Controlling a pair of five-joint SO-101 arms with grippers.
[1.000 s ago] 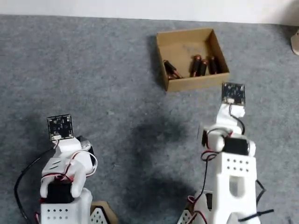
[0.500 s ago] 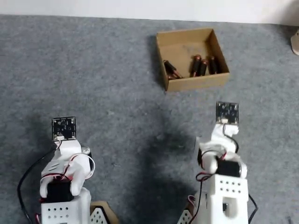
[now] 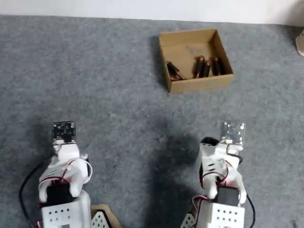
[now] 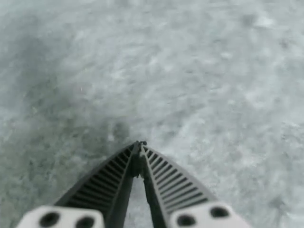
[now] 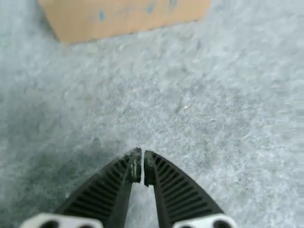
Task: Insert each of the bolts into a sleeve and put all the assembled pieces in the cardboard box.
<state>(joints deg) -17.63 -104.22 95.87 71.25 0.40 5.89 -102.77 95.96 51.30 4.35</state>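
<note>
The cardboard box (image 3: 165,52) stands on the grey carpet at the back, right of centre. Inside it lie several dark bolt-and-sleeve pieces (image 3: 204,66), copper and black. Its outer wall (image 5: 123,16) shows ahead of my right gripper (image 5: 141,154), which hangs shut over bare carpet with nothing between its fingers. My left gripper (image 4: 139,146) is also shut and empty above the carpet. In the high view both arms are folded back at the near edge, the left arm (image 3: 64,161) at the left and the right arm (image 3: 221,161) at the right, well short of the box.
Grey carpet (image 3: 109,90) covers the whole table. A pale object (image 3: 300,42) shows at the far right edge. A brown cardboard corner (image 3: 105,211) lies beside the left arm's base.
The right arm has drawn back from near the box toward its base. The left arm has also pulled back slightly. The box and its contents have not moved.
</note>
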